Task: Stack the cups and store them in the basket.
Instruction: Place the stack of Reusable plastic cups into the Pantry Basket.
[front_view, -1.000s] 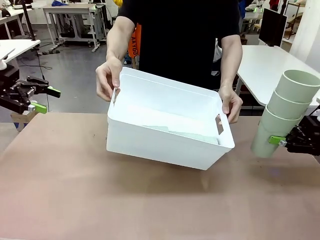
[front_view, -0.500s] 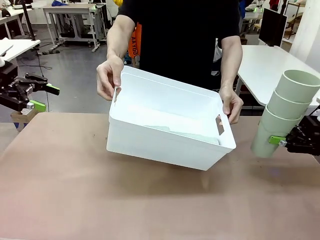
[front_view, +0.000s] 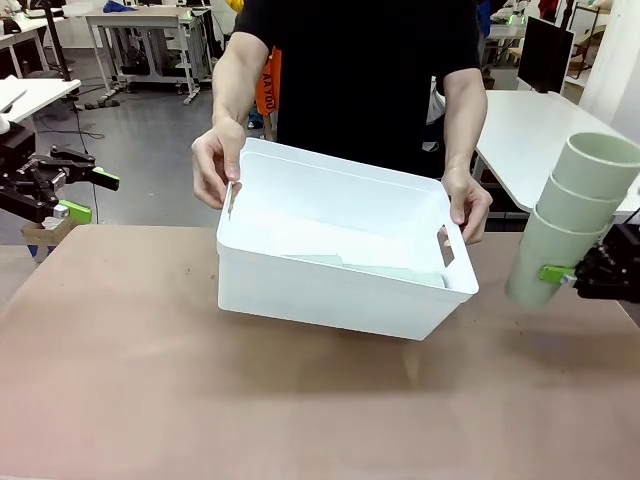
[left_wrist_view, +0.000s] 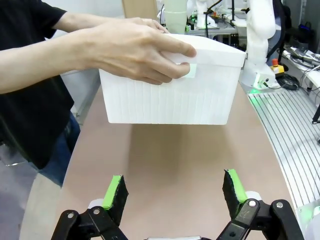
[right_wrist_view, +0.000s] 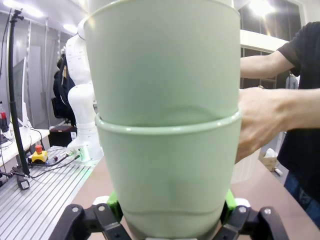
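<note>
**Basket held up, stacked cups waiting at the edge of the desk**

Your right gripper (front_view: 566, 279) has its fingers clamped on the lowest tumbler of a nested stack of cups (front_view: 570, 220), which leans up and away from the fingers, clear of the desk (front_view: 150, 380). In the right wrist view the stack (right_wrist_view: 162, 125) rises straight out from between the fingers, gripped low on the bottom cup, likely so the rims above stay free and the stack can go in as one piece.

Across from those fingers, the person's hands (front_view: 214, 160) hold the white basket (front_view: 340, 270) by its two short ends, lifted off the desk and tipped a little. The tilt appears meant to present the opening to your loaded arm. Pale green shapes, probably cups already stored, lie inside it.

Your left gripper (left_wrist_view: 174, 192) hangs with its fingers spread wide and nothing between them; the basket (left_wrist_view: 170, 97) sits well beyond the fingertips, one hand (left_wrist_view: 135, 50) wrapped over its near end. That arm looks parked, leaving room for the handover.

Judging by the layout, the stack in your right fingers is what remains to go in.
</note>
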